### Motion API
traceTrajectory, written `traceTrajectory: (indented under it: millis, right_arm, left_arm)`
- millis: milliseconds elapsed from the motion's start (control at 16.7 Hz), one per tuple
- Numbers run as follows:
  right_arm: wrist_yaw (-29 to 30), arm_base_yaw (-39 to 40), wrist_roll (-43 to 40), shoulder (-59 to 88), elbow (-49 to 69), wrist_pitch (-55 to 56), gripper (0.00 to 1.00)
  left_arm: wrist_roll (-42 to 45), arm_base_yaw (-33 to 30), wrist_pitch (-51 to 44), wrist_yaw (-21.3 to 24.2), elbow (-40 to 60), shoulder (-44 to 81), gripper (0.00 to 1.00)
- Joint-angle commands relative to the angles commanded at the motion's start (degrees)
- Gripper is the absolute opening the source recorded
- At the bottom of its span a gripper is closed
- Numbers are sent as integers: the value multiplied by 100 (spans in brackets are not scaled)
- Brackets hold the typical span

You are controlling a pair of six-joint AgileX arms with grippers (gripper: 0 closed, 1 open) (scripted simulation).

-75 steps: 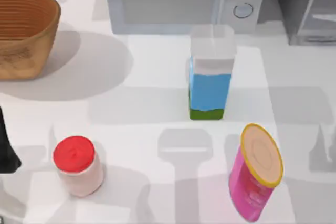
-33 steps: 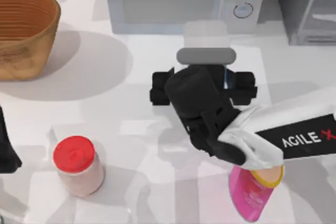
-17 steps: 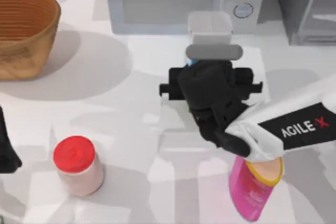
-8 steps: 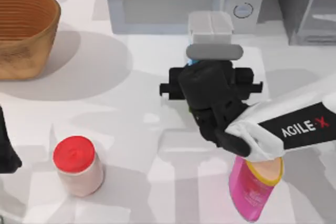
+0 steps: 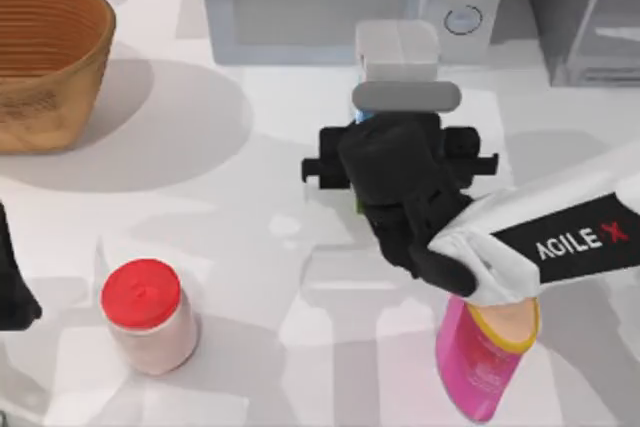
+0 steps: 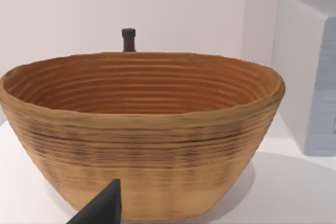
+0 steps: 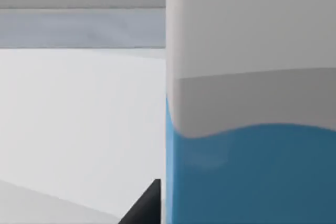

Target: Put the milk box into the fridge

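Observation:
The milk box (image 5: 398, 51) stands upright in front of the microwave; its white top and a sliver of blue show past my right arm. My right gripper (image 5: 400, 152) reaches over it from the right and is shut on its body. In the right wrist view the milk box (image 7: 252, 129) is very close, white above blue, with one dark fingertip (image 7: 144, 205) against its side. The fridge (image 5: 590, 7) is the dark grey box at the far right corner. My left gripper (image 5: 10, 287) is parked at the table's left edge.
A pale microwave (image 5: 340, 2) stands at the back. A woven basket (image 5: 45, 57) sits at the back left, also the basket (image 6: 142, 129) in the left wrist view. A red-lidded jar (image 5: 148, 315) is at front left. A pink can (image 5: 485, 352) stands under my right arm.
My right arm came in from the right and closed around the milk box. Over the last second gripper and carton top shifted slightly left and away together. The left arm stayed still.

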Motion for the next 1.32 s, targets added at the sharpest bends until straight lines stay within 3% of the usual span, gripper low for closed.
traceTrajectory:
  millis: [360,780,960,1320]
  right_arm:
    - [-528,126,-86,-297,778,-1089,0]
    - [-238,16,-59,-1361,1393,-2958,0]
    - [26,-20,-7,-1696,1513,-3233,0]
    - [25,-27,-17,-1736,1467,-3222,0]
  left_arm:
    - [0,0,0,0,0,0,100]
    - [0,0,0,0,0,0,100]
    - [0,0,0,0,0,0,100]
    - [0,0,0,0,0,0,100]
